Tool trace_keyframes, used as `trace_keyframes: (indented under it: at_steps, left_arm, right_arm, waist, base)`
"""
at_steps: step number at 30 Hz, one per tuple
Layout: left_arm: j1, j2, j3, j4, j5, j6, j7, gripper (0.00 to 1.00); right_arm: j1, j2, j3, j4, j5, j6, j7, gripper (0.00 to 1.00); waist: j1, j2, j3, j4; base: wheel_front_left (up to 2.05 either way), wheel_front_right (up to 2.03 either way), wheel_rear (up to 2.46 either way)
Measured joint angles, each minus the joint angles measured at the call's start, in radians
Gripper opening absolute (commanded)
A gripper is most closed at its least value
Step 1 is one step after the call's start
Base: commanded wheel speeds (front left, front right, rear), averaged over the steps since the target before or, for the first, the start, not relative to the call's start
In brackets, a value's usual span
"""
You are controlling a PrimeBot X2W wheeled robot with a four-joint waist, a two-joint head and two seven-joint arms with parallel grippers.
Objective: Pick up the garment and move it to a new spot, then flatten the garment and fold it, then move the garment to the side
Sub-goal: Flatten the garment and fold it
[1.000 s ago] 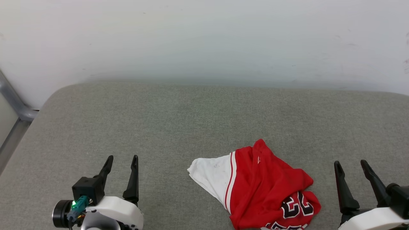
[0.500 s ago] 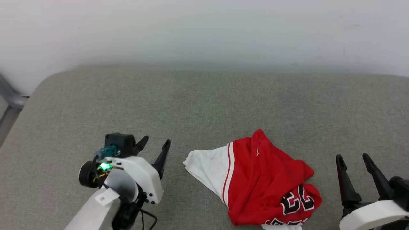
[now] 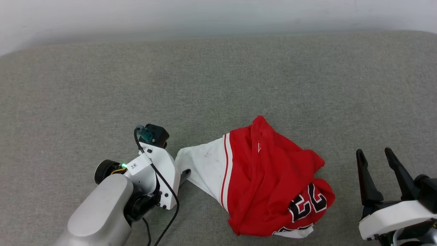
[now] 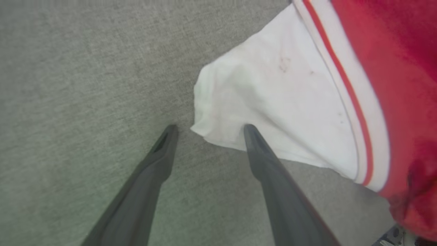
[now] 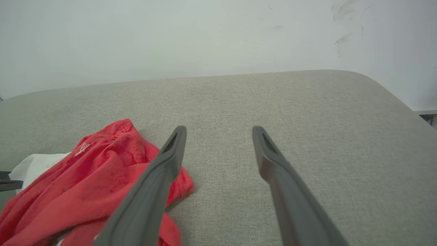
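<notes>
The garment (image 3: 263,177) is a crumpled red jersey with a white sleeve, lying at the near middle of the grey cushion. Black "23" print shows on its near right fold. My left gripper (image 4: 210,128) is open and points down at the white sleeve's left corner (image 4: 290,102). That corner lies between the fingertips, with the right fingertip (image 4: 251,133) over the cloth's edge. In the head view the left wrist covers most of those fingers. My right gripper (image 3: 372,152) stands open and empty, right of the garment (image 5: 102,171) and apart from it.
The grey upholstered surface (image 3: 218,85) stretches wide to the left and far side, ending at a white wall (image 3: 218,13). Its rounded right edge (image 5: 392,95) shows in the right wrist view. A black cable hangs from the left wrist (image 3: 170,208).
The head camera has tilted down, shifting the whole picture. My left arm has swung right and tipped downward onto the white sleeve corner. The right arm has moved slightly down and sideways, and the garment has stayed in place.
</notes>
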Motion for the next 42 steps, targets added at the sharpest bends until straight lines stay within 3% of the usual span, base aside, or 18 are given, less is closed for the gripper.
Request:
trace_keyframes:
  at_steps: [2,3,4,5,6,7,8,12,16,22,29,32,36,37,38,39,42]
  left_arm:
    - [-0.016,0.002,-0.015,0.013,0.0,-0.013,0.031,0.96]
    - [-0.024,0.003,-0.025,0.021,0.002,-0.019,0.047,0.79]
    - [-0.032,0.002,-0.031,0.026,0.001,-0.024,0.057,0.51]
    - [-0.036,0.003,-0.037,0.033,0.0,-0.029,0.065,0.33]
    - [-0.041,0.002,-0.042,0.037,0.0,-0.034,0.07,0.08]
    - [-0.045,0.002,-0.047,0.043,0.0,-0.038,0.073,0.08]
    - [-0.049,0.001,-0.05,0.045,0.0,-0.04,0.072,0.0]
    - [-0.054,-0.012,-0.064,0.055,0.018,-0.054,0.012,0.0]
    - [-0.038,-0.003,-0.039,0.048,0.037,-0.027,-0.083,0.0]
    - [0.038,0.088,0.057,-0.038,0.039,0.069,-0.177,0.0]
    - [0.266,0.178,0.179,-0.154,-0.036,0.207,-0.201,0.0]
    - [0.371,0.193,0.221,-0.178,-0.08,0.25,-0.21,0.0]
    - [0.471,0.184,0.245,-0.196,-0.123,0.271,-0.224,0.0]
    - [0.486,0.178,0.244,-0.198,-0.133,0.272,-0.225,0.05]
    - [0.497,0.169,0.24,-0.201,-0.134,0.272,-0.231,0.7]
    - [0.503,0.158,0.238,-0.205,-0.134,0.271,-0.241,1.0]
    - [0.503,0.143,0.235,-0.216,-0.121,0.266,-0.289,1.0]
  right_arm:
    - [-0.01,0.0,0.001,0.006,0.001,0.0,-0.006,1.0]
    - [-0.014,0.0,0.002,0.009,0.003,0.0,-0.009,1.0]
    - [-0.016,0.0,0.003,0.014,0.007,0.0,-0.013,1.0]
    - [-0.019,0.0,0.003,0.017,0.008,0.0,-0.014,1.0]
    - [-0.02,0.0,0.003,0.019,0.008,0.0,-0.015,1.0]
    - [-0.022,0.0,0.003,0.022,0.008,0.0,-0.019,1.0]
    - [-0.025,0.0,0.002,0.025,0.009,0.0,-0.023,1.0]
    - [-0.03,0.0,-0.007,0.038,0.01,0.0,-0.024,1.0]
    - [-0.026,0.0,-0.028,0.047,0.011,0.0,-0.022,1.0]
    - [-0.002,0.0,-0.057,0.05,0.012,0.0,-0.007,1.0]
    - [0.035,0.0,-0.075,0.044,0.015,0.0,0.01,1.0]
    - [0.04,0.0,-0.074,0.04,0.016,0.0,0.019,1.0]
    - [0.05,0.0,-0.071,0.032,0.017,0.0,0.024,1.0]
    - [0.05,0.0,-0.07,0.029,0.017,0.0,0.03,1.0]
    - [0.051,0.0,-0.071,0.027,0.017,0.0,0.031,1.0]
    - [0.052,0.0,-0.072,0.025,0.017,0.0,0.031,1.0]
    - [0.055,0.0,-0.071,0.019,0.017,0.0,0.04,1.0]
  waist:
    - [0.0,0.0,0.019,-0.012]
    - [0.0,0.0,0.027,-0.017]
    - [0.0,0.0,0.033,-0.023]
    - [-0.0001,0.0,0.039,-0.028]
    - [-0.0002,0.0,0.043,-0.032]
    - [-0.0002,0.0,0.047,-0.036]
    - [-0.0001,0.0,0.05,-0.038]
    - [-0.0001,0.0,0.048,-0.04]
    - [-0.0001,0.0001,0.024,-0.031]
    - [-0.0001,0.0,-0.032,-0.002]
    - [-0.0002,0.0,-0.096,0.045]
    - [-0.0003,0.0,-0.113,0.064]
    - [-0.0003,0.0,-0.124,0.076]
    - [-0.0002,0.0,-0.125,0.077]
    - [-0.0002,0.0,-0.127,0.079]
    - [-0.0002,0.0,-0.129,0.081]
    - [-0.0002,0.0,-0.136,0.085]
  base:
    - [0.0,0.0,0.0]
    - [0.0,0.0,0.0]
    - [0.0,0.0,0.0]
    - [0.0,0.0,0.0]
    - [0.0,0.0,0.0]
    - [0.0,0.0,0.0]
    - [0.0,0.0,0.0]
    - [0.0,0.0,0.0]
    - [0.0,0.0,0.0]
    - [0.0,0.0,0.0]
    - [0.0,0.0,0.0]
    - [0.0,0.0,0.0]
    - [0.0,0.0,0.0]
    - [0.0,0.0,0.0]
    - [0.0,0.0,0.0]
    - [0.0,0.0,0.0]
    - [0.0,0.0,0.0]
